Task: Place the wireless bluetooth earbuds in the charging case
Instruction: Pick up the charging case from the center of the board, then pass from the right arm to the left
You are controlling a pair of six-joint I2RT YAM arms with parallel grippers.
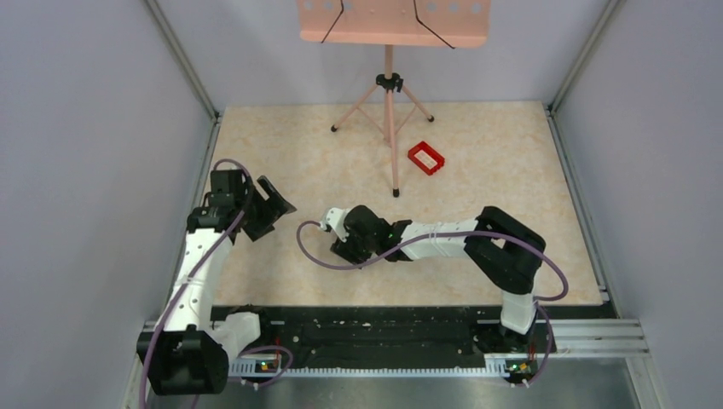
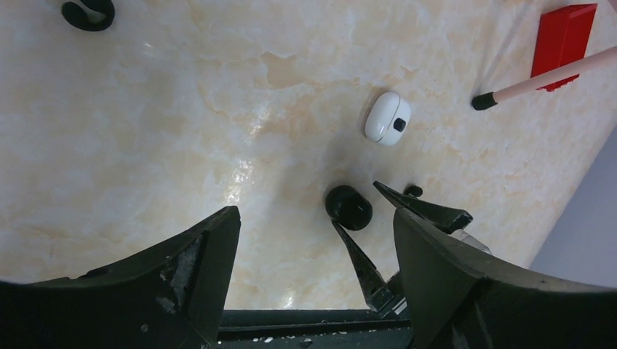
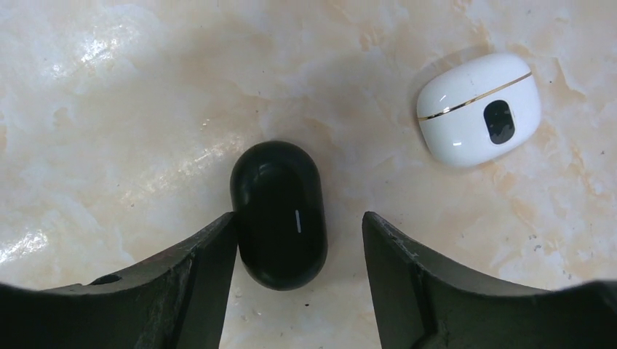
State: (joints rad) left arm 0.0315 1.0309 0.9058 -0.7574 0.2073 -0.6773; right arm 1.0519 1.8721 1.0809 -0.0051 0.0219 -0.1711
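The charging case (image 3: 279,214) is a glossy black oval lying shut on the marble tabletop. My right gripper (image 3: 298,222) is open and straddles the case's near end, its left finger right against the case's side and a gap on the right. In the left wrist view the case (image 2: 348,207) lies at the tip of one of the right gripper's fingers (image 2: 364,265). A tiny black earbud (image 2: 413,191) sits just beyond the other finger. My left gripper (image 2: 314,218) hovers open and empty, well back from them. From above, the right gripper (image 1: 334,232) hides the case.
A small white rounded case (image 3: 479,107) lies beyond the black one, to the right. A red rectangular frame (image 1: 426,158) sits farther back. A pink tripod stand (image 1: 389,85) has its feet on the table's far half. Grey walls close in both sides.
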